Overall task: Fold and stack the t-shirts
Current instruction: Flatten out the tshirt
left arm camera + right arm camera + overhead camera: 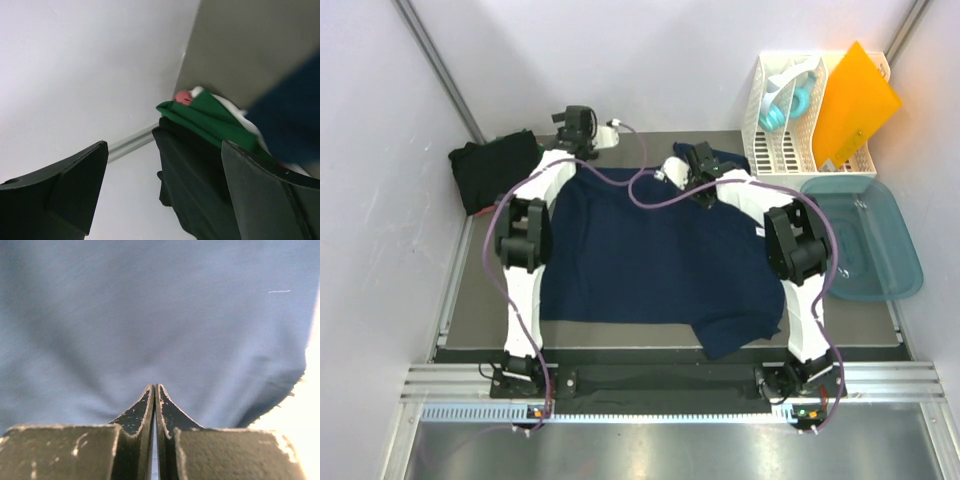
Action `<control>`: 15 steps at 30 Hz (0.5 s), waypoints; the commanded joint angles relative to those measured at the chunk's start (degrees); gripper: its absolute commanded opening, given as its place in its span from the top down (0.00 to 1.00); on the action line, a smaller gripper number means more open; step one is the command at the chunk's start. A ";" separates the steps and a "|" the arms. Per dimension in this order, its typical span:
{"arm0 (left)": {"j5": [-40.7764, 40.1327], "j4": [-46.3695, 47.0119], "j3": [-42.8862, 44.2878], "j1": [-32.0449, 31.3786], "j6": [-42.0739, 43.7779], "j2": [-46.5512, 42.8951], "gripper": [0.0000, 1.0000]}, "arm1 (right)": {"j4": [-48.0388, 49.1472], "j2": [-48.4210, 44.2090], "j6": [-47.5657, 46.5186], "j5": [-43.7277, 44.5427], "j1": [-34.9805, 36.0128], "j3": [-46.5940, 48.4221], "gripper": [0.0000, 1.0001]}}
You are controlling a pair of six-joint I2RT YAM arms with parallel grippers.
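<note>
Pale enclosure walls surround a dark grey tabletop (475, 300) that carries the work items. A navy t-shirt (650, 255) lies spread flat across the centre of the frame, between the two arms. One sleeve reaches toward the lower right, and a bunched portion rises at its upper edge, right of centre. A pile of dark t-shirts (492, 172) sits at the upper left of the tabletop. In the left wrist view, green cloth (210, 117) shows against black cloth in this pile.

Left pincer (577, 122): located at the upper edge of the navy t-shirt, just right of the pile; jaws spread wide, holding nothing.

Right pincer (690, 170): located at the bunched portion; jaws closed together, tips against navy cloth. Whether fabric is caught between them cannot be told.

A white slotted rack (775, 150) holding an orange sheet (855, 105) stands at the upper right, with a teal tub (865, 240) just below it
</note>
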 commanded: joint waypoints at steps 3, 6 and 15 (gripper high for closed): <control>17.19 -17.25 -23.94 0.15 2.14 -23.64 0.03 | 8.31 4.27 5.79 5.22 -3.01 18.63 1.00; 17.12 -22.70 -29.52 0.50 3.13 -26.47 0.08 | 9.27 8.76 5.80 6.88 -3.63 23.14 1.00; 19.57 -35.00 -33.30 0.68 0.67 -23.94 0.86 | 18.76 13.08 4.56 9.36 -3.72 25.35 1.00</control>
